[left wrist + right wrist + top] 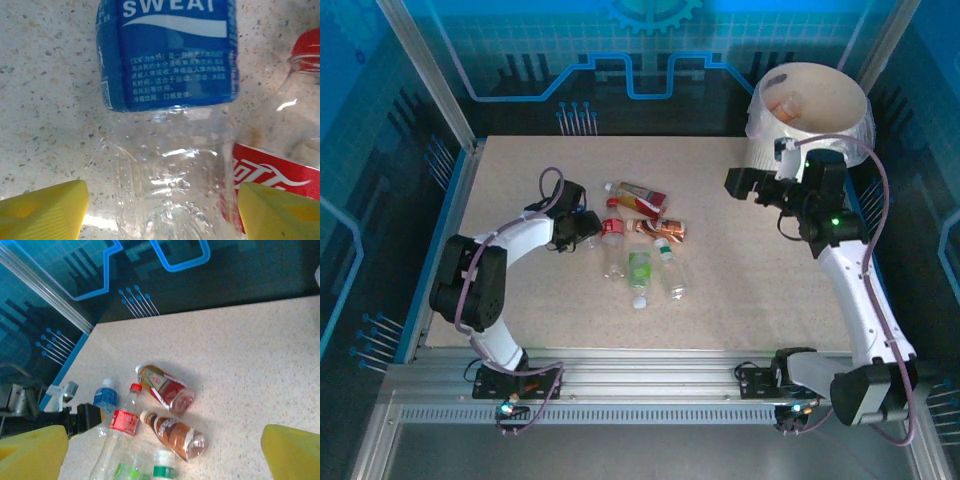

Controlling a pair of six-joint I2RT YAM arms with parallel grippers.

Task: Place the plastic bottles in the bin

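Left fingers: we see the yellow fingers (45,212) of the left gripper (162,200) standing apart on either side of a lying bottle, not pressed onto it.
Between them: the blue-label bottle (170,65), clear and crumpled, lies on the speckled table (45,100) with its bare lower half in the gap. A strip of table shows between it and one finger. We cannot tell whether the other finger touches it.
Just beside: the red-label bottle (280,150), red-capped, lies close against the blue-label bottle's side.
Right fingers: the right gripper (162,447) is spread wide with nothing between its fingers. In the top view we see it hanging above the table just in front of the bin.
Pile: near the left gripper, mid-table, we count more bottles lying in a loose cluster: an orange-label bottle (638,197), a brown bottle (667,230), a green-label bottle (639,266) and a white-cap bottle (673,278) with a green band.
Bin: the bin (855,130), white and bag-lined, stands at the far right corner of the table, well apart from the pile. Inside it we make out what may be one bottle with an orange tint, too small to be sure.
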